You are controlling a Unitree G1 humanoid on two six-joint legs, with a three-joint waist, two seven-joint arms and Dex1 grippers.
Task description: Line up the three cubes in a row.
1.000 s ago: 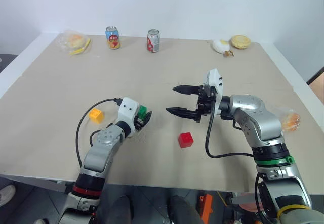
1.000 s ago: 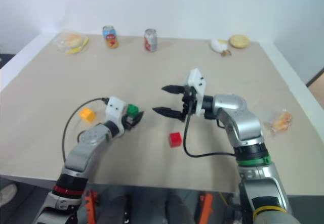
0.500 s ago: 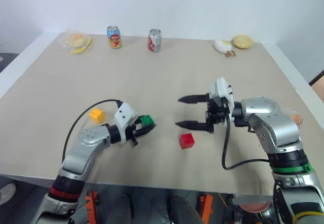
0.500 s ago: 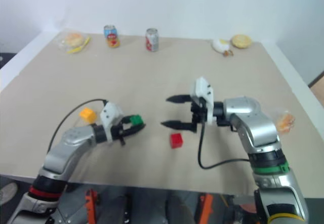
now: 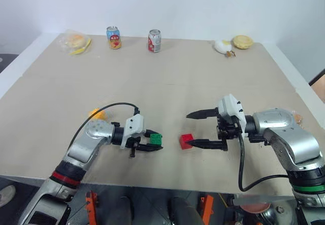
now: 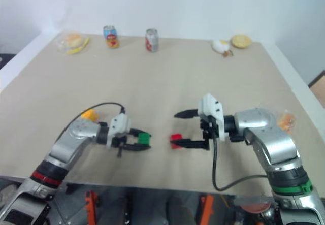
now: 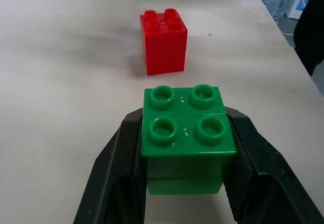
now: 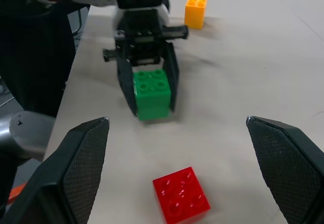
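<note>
Near the bench's front edge, the left hand [image 5: 152,143] pinches the light, rigid green cube [image 7: 185,133] by its smooth sides, while the right hand [image 5: 199,130] stands spread above the red cube [image 5: 186,140].

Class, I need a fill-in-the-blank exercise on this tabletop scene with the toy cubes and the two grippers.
1. The left gripper is shut on the studded plastic ____ cube.
2. The red studded plastic cube lies below the open fingers of the ____ gripper.
3. The yellow-orange studded plastic cube stands ____ on the table.

Missing words: green; right; upright
</note>
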